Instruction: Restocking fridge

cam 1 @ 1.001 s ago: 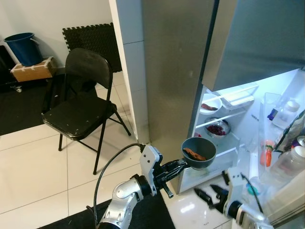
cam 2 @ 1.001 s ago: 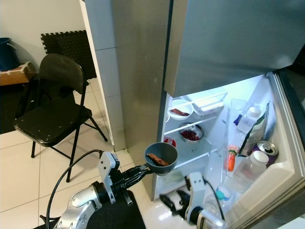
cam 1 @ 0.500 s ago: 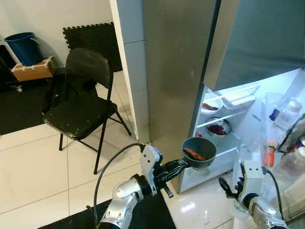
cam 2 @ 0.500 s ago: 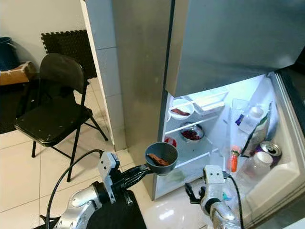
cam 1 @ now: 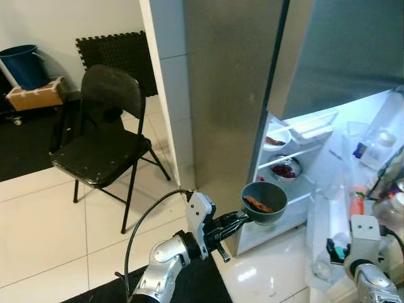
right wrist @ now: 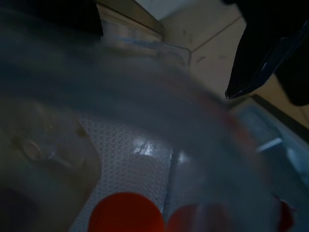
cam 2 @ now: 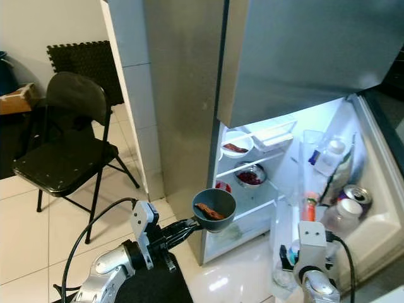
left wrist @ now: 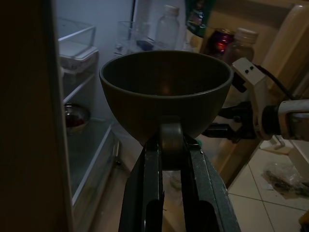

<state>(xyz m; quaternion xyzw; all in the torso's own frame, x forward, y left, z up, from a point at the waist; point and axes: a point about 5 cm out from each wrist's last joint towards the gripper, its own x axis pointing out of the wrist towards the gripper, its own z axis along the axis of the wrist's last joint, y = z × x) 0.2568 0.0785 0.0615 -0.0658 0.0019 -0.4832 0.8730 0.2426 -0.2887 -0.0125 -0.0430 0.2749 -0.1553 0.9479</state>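
A dark grey bowl [cam 1: 264,202] with a brown strip of food in it hangs in front of the open fridge [cam 1: 297,158], level with its lowest shelf. My left gripper [cam 1: 242,218] is shut on the short handle on the bowl's near side, and in the left wrist view the bowl [left wrist: 166,82] sits just above the two black fingers [left wrist: 147,193]. My right gripper [cam 1: 336,249] is low at the fridge door, against the clear bin [cam 2: 284,240] of the door's bottom shelf. The right wrist view is blurred by clear plastic [right wrist: 120,121] close to the lens.
Inside the fridge stand a white bowl [cam 1: 278,139] and a steel bowl of red food [cam 1: 287,170]. The door shelf holds bottles [cam 2: 329,158], an orange bottle [cam 2: 309,205] and a can [cam 2: 355,196]. A black folding chair [cam 1: 101,145], a blue bucket [cam 1: 25,63] and a box [cam 1: 31,95] are at the left.
My right arm has swung right, from the floor before the fridge to the door's bottom bin. The left gripper and bowl have stayed put. The camera shifted slightly.
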